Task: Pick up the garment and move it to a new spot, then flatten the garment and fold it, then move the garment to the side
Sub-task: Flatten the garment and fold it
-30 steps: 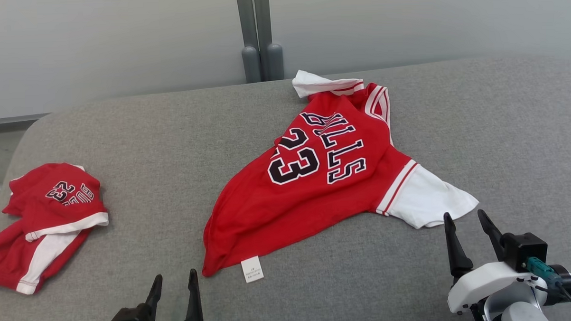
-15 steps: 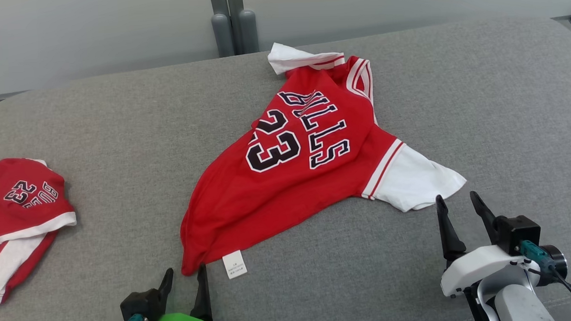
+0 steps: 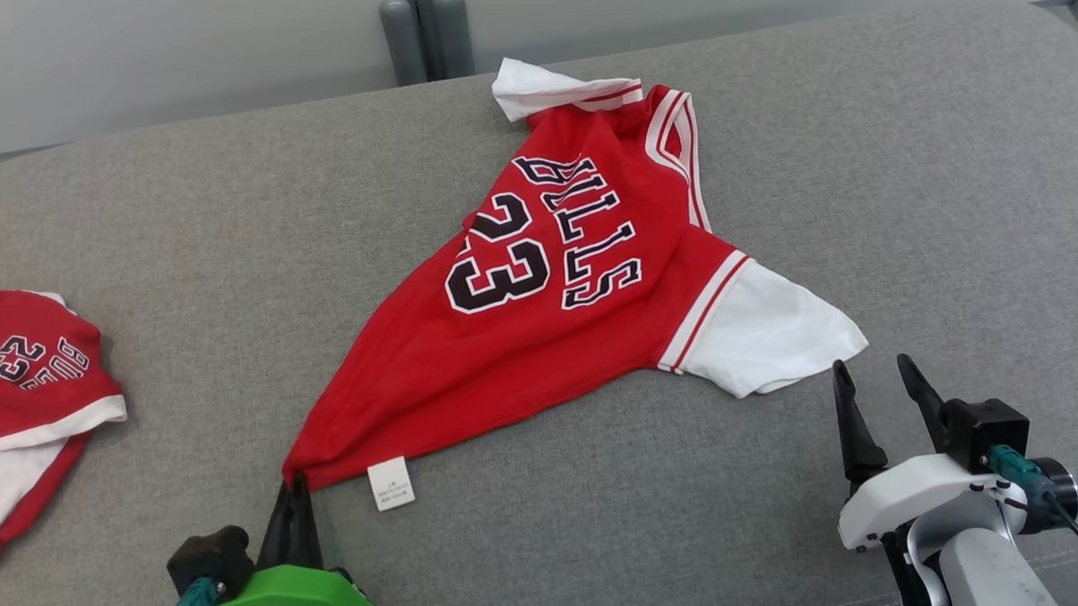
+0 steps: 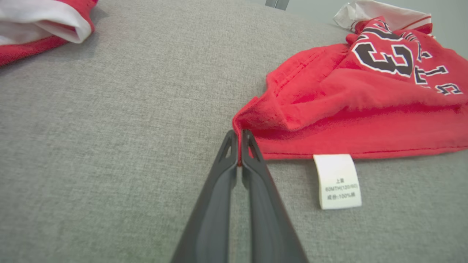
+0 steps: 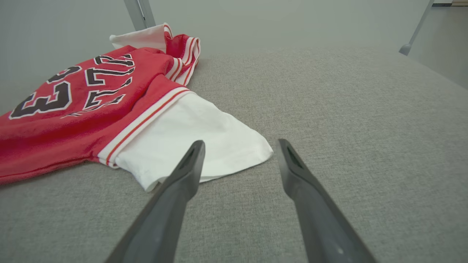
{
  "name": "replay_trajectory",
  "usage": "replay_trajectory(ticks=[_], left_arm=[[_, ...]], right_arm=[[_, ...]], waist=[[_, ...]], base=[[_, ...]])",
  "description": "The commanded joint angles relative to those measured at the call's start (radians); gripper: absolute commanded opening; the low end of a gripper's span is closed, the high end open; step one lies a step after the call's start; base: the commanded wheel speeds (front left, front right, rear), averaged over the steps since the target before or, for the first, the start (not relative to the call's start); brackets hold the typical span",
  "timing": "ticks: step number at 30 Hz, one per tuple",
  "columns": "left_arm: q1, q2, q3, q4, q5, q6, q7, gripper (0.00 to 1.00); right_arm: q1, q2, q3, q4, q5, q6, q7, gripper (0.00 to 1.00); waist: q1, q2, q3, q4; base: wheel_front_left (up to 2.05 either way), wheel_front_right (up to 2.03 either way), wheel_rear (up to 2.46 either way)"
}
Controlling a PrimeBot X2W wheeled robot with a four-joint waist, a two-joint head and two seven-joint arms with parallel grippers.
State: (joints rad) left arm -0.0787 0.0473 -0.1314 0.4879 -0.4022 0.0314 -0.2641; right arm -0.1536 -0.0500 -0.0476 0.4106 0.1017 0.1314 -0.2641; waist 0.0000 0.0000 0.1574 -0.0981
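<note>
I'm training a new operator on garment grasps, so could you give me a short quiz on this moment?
1. True or false: the left gripper has its fingers shut on the bottom corner of the red Bulls jersey.
2. Beside the white sleeve, the right gripper is: A) shut on it; B) open, gripping nothing; C) shut and empty.
3. Fill in: the number printed on the jersey is ___.

Key: 1 true; 2 B; 3 23.
</note>
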Motion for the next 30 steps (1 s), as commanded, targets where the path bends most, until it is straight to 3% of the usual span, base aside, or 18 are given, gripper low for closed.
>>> replay_trajectory(ticks=[1,10,19,20,21,22,30], left_arm=[[-0.013,0.006,0.021,-0.019,0.008,0.007,0.000,0.00],[-0.025,0.006,0.062,-0.046,0.044,-0.005,0.000,0.00],[-0.050,0.005,0.041,-0.053,0.052,-0.022,0.000,0.00],[-0.052,0.005,0.039,-0.054,0.052,-0.020,0.000,0.00],[-0.053,0.005,0.037,-0.055,0.051,-0.021,0.000,0.00],[-0.055,0.006,0.036,-0.057,0.048,-0.023,0.000,0.00],[-0.054,0.005,0.036,-0.089,0.067,-0.043,0.000,0.00]], right_arm=[[-0.021,-0.002,0.000,0.009,-0.009,-0.001,0.000,1.00],[-0.078,-0.003,0.011,0.107,0.001,-0.001,0.000,1.00],[-0.150,-0.002,-0.004,0.228,0.020,-0.001,0.000,1.00],[-0.155,-0.002,-0.007,0.237,0.021,-0.001,0.000,0.45],[-0.161,-0.003,-0.015,0.242,0.018,-0.001,0.000,0.12],[-0.160,-0.002,-0.022,0.247,0.022,-0.001,0.000,0.00],[-0.141,-0.002,-0.040,0.210,0.055,-0.001,0.000,0.00]], waist=[[0.0000,0.0000,0.009,0.012],[0.0000,0.0000,0.043,0.061],[0.0000,0.0000,0.083,0.090],[0.0000,0.0000,0.085,0.091],[0.0000,0.0000,0.086,0.093],[0.0000,0.0000,0.086,0.095],[0.0000,0.0000,0.061,0.095]], base=[[0.00,0.00,0.00],[0.00,0.00,0.00],[0.00,0.00,0.00],[0.00,0.00,0.00],[0.00,0.00,0.00],[0.00,0.00,0.00],[0.00,0.00,0.00]])
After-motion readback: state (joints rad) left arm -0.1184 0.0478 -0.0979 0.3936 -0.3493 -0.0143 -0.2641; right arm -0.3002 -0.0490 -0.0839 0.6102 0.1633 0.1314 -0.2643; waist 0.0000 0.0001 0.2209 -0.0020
